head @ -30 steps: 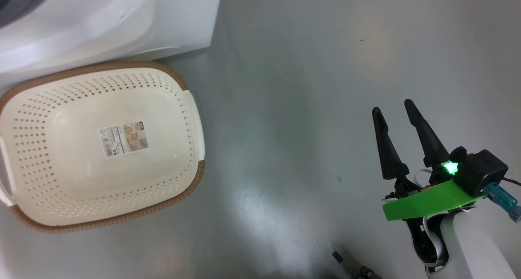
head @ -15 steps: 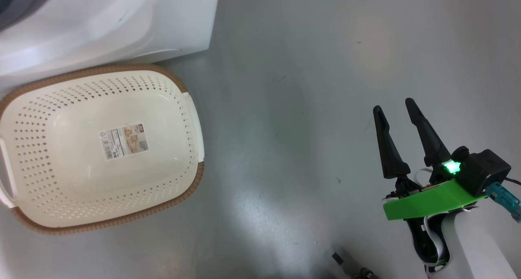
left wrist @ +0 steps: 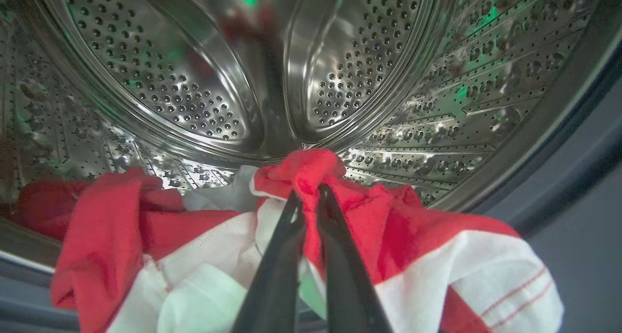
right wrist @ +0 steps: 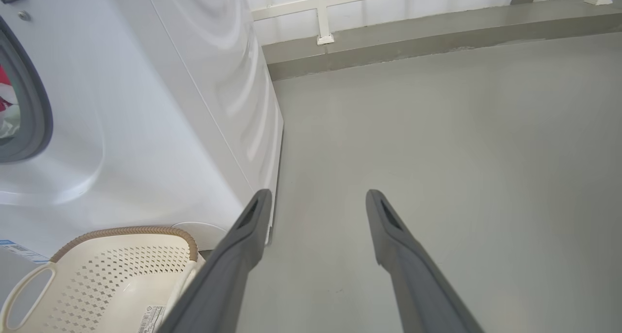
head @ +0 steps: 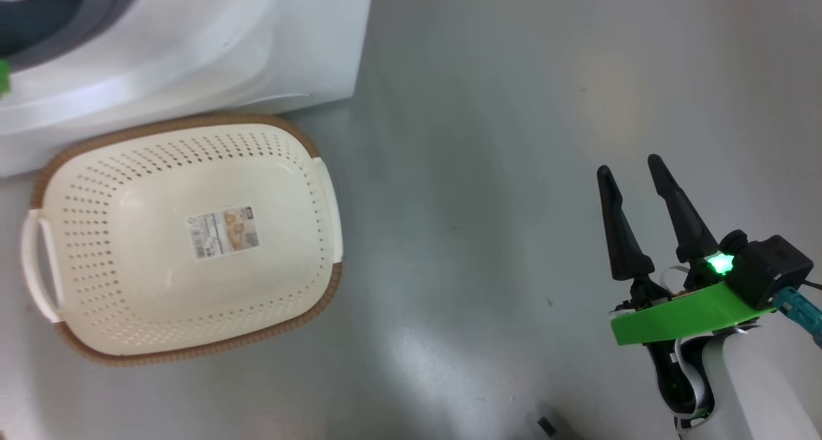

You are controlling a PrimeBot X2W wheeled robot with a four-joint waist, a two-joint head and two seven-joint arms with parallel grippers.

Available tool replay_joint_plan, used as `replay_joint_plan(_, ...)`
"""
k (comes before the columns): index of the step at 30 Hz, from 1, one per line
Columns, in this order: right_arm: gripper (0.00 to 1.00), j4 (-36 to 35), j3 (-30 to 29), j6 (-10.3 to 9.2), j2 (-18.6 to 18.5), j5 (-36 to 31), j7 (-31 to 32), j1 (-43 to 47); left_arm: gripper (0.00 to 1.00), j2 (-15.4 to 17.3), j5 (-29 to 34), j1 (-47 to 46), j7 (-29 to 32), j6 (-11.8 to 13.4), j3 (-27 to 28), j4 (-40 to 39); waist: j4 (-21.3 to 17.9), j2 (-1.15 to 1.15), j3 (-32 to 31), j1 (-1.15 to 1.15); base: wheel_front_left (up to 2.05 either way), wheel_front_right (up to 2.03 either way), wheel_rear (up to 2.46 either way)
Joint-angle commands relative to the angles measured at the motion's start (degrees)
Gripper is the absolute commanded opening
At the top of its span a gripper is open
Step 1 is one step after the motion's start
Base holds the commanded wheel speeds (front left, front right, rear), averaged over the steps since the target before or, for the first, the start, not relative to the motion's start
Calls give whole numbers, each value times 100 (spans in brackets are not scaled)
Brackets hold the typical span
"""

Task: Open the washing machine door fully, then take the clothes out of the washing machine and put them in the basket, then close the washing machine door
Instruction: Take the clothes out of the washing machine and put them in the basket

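Note:
Inside the steel drum (left wrist: 204, 80) of the washing machine (head: 192, 48), my left gripper (left wrist: 307, 193) is shut on a raised fold of the red and white clothes (left wrist: 194, 255), which lie heaped at the drum's mouth. The cream basket (head: 115, 254) with a brown rim stands on the floor in front of the machine, with just a paper label on its bottom; the basket (right wrist: 97, 274) also sits at the lower left of the right wrist view. My right gripper (head: 632, 167) hangs open over bare floor to the basket's right, holding nothing. The washing machine door is out of view.
Grey floor (head: 481, 138) stretches to the right of the machine and basket. A low wall with a white railing (right wrist: 320, 12) runs behind the machine's side. The grey rubber ring (right wrist: 29, 109) frames the drum mouth.
The head camera has shifted, so the basket and machine sit further right and lower. The right gripper stays open and still.

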Motion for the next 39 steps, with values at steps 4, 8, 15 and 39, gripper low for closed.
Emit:
replay_joint_plan(4,100,-52,6,37,-1,-57,-36,161,0,-139,380,562,-28,-7,774,-733,248,0,-297,0,0,0,0)
replay_joint_plan(8,100,-50,-98,37,-1,-35,-36,205,0,-553,480,962,-28,-35,1342,-1290,398,0,-449,0,0,0,0)
replay_joint_plan(15,100,-23,-211,37,-1,0,-36,275,0,-960,505,1778,-28,-40,1444,-2321,606,0,-652,0,0,0,0)
replay_joint_plan(39,100,24,-309,37,-1,-18,-36,424,0,-1742,1167,4031,-28,-41,1611,-5554,884,0,-1023,0,0,0,0)
